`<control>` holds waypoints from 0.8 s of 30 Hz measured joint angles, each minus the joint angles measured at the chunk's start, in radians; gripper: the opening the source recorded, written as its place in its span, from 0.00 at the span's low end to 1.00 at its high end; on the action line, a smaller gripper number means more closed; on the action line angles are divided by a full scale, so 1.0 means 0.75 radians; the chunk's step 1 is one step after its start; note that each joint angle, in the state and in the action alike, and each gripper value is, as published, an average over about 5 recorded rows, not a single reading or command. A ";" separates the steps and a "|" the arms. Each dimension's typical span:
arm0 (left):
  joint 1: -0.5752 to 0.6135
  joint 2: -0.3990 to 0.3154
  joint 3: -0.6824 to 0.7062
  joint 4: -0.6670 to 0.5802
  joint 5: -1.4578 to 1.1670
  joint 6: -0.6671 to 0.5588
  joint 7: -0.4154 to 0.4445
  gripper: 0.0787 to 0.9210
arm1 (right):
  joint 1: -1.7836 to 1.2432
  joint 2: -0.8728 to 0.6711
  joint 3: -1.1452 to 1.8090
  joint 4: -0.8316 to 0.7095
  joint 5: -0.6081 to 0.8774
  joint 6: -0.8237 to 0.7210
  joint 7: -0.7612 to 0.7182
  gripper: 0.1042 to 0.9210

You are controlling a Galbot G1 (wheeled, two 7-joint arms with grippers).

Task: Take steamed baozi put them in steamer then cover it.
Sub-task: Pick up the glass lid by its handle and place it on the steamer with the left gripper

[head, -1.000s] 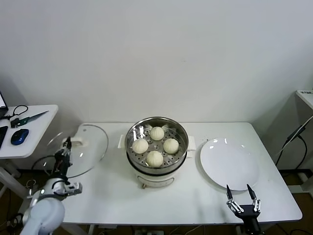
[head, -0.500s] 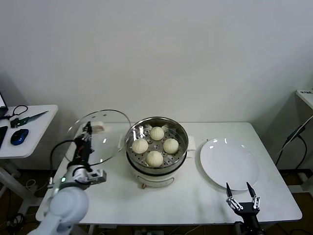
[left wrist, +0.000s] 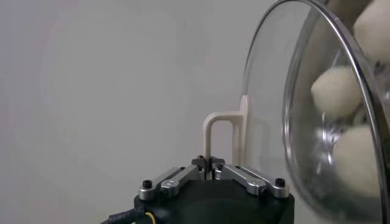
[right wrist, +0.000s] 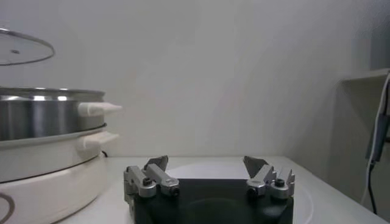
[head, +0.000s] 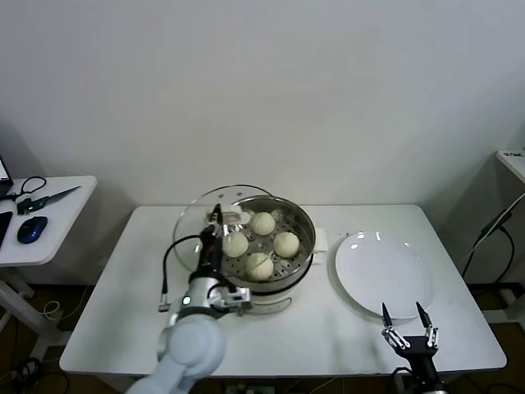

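1. Fingers of the left gripper (head: 215, 220) pinch the cream-white handle (left wrist: 222, 135) of the cover (head: 207, 223), which hangs above the counter (head: 148, 304) over the steamer's left rim, overlapping it.
2. Four steamed baozi (head: 260, 265) sit on the perforated tray inside the steamer (head: 289, 283), at the middle of the counter; through the glass, the left wrist view shows some of them.
3. White plate (head: 384, 275) lies flat just right of the steamer.
4. Right gripper (head: 409, 328) hangs at the counter's near right edge, below the plate, its fingers spread apart and holding nothing.
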 measured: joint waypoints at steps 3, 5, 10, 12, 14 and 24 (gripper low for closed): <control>-0.028 -0.052 0.057 0.043 0.039 0.012 0.004 0.07 | 0.000 -0.001 0.002 -0.003 0.005 0.002 0.000 0.88; -0.045 -0.082 0.090 0.072 0.061 0.018 0.005 0.07 | 0.000 0.000 0.002 -0.005 0.007 0.004 0.000 0.88; -0.082 -0.141 0.153 0.137 0.105 0.029 0.007 0.07 | -0.002 0.003 0.002 -0.012 0.009 0.012 0.000 0.88; -0.093 -0.161 0.171 0.160 0.123 0.034 0.009 0.07 | -0.003 0.004 0.001 -0.014 0.010 0.015 0.000 0.88; -0.101 -0.181 0.184 0.183 0.141 0.040 0.010 0.07 | -0.003 0.003 0.001 -0.016 0.011 0.018 0.000 0.88; -0.132 -0.225 0.201 0.288 0.210 0.069 0.015 0.07 | -0.005 -0.002 0.011 -0.024 0.021 0.036 0.001 0.88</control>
